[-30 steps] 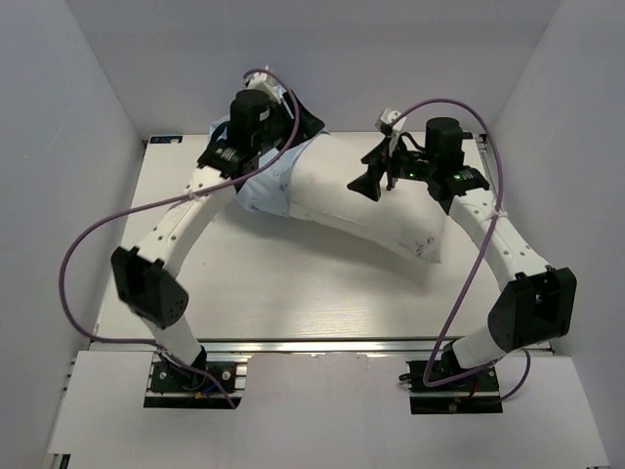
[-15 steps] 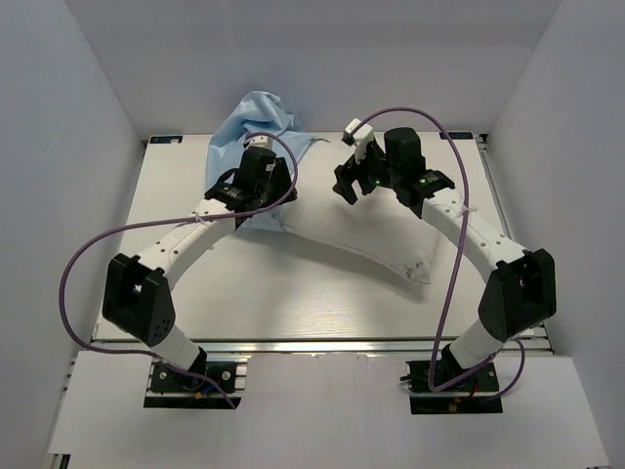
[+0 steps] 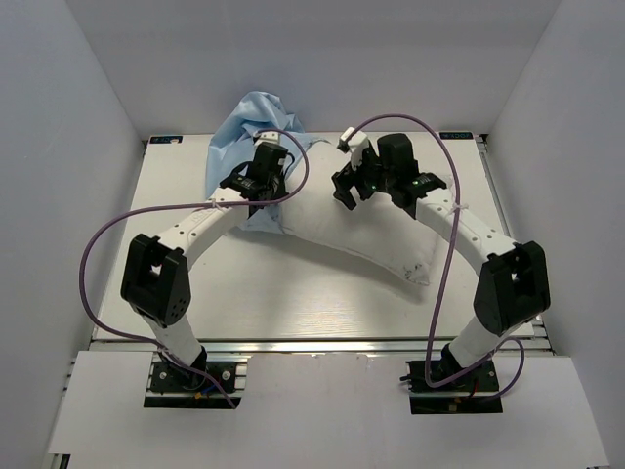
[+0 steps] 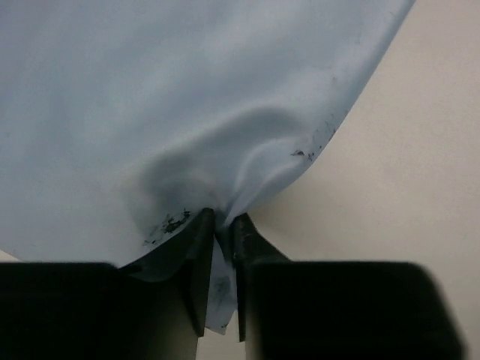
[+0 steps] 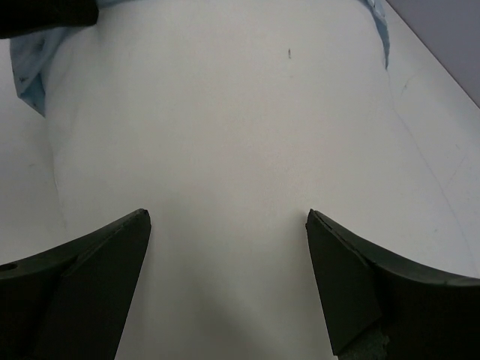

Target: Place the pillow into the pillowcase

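Left hand [image 4: 221,225] now clenched on pillowcase [image 4: 150,90] edge, wider before; pillowcase bunched at desk [image 3: 293,303] far edge. Right hand [image 5: 229,221] unchanged, spread wide over pillow [image 5: 225,112].

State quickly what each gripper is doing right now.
Left gripper: jaws closed on the pillowcase.
Right gripper: jaws open above the pillow, holding nothing.

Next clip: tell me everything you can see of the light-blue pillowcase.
The pillowcase is thin, light-blue, crumpled fabric, heaped at the far left of the table and rising against the back wall. Its near part lies over the left end of the pillow. The left gripper pinches a fold at its edge, puckering the cloth; small dark smudges mark that edge.
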Motion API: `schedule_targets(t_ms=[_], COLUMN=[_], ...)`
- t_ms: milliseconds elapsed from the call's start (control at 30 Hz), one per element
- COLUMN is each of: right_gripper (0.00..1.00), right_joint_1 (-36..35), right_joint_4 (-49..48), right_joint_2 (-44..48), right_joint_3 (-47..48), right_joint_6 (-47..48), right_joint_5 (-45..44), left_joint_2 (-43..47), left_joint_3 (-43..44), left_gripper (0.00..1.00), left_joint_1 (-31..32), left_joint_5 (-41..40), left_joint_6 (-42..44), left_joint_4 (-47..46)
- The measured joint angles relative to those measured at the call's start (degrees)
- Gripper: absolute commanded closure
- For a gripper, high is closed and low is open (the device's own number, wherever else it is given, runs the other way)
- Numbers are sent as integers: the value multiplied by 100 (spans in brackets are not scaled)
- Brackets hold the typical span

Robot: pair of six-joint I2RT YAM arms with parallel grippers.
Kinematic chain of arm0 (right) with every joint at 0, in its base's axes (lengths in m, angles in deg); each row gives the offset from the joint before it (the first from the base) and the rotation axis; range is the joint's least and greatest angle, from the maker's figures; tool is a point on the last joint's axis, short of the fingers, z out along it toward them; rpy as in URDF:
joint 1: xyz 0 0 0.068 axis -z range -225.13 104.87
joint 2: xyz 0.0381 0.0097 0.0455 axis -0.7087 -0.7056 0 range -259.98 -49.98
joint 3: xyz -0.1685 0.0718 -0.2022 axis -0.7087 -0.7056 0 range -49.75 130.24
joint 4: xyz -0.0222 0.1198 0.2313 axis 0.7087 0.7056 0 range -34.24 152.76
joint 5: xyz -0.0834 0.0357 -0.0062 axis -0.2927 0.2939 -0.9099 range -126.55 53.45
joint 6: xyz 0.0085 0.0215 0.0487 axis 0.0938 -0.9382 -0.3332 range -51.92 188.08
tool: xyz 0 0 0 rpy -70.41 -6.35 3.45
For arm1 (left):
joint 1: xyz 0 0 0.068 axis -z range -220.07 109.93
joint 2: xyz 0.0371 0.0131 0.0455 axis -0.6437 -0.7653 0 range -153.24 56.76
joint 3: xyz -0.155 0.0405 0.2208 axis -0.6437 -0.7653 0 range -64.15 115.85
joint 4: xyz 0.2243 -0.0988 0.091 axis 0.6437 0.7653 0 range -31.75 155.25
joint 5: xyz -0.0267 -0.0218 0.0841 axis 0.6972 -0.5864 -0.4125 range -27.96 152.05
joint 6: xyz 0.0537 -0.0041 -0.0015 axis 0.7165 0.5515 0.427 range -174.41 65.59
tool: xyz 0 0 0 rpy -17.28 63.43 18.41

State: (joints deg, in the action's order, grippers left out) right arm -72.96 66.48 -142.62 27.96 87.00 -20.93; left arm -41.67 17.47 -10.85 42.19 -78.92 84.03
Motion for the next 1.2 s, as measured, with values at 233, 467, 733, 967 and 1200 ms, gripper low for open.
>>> schedule_targets(t_ms=[233, 467, 733, 967, 1200], right_gripper=[14, 66, 100, 100, 100], right_joint_1=[-111, -319, -188, -125, -146], right_joint_4=[-74, -238, 730, 201, -1062], right_joint_2=[-118, -695, -1803, -1873, -1764], right_joint_3=[-225, -66, 1700, 2122, 1773], right_joint_6=[205, 551, -199, -2350, -3722], right_joint_5=[-173, -278, 509, 1648, 1847], left_joint_2=[17, 428, 634, 629, 667], left_joint_3=[2, 247, 330, 531, 516], left_gripper=[94, 96, 97, 97, 95], left_joint_1=[11, 42, 76, 79, 114], left_joint_5=[-2, 942, 2251, 2583, 2730], left_joint_6=[138, 116, -262, -678, -1012], left_joint_4=[105, 245, 299, 249, -59])
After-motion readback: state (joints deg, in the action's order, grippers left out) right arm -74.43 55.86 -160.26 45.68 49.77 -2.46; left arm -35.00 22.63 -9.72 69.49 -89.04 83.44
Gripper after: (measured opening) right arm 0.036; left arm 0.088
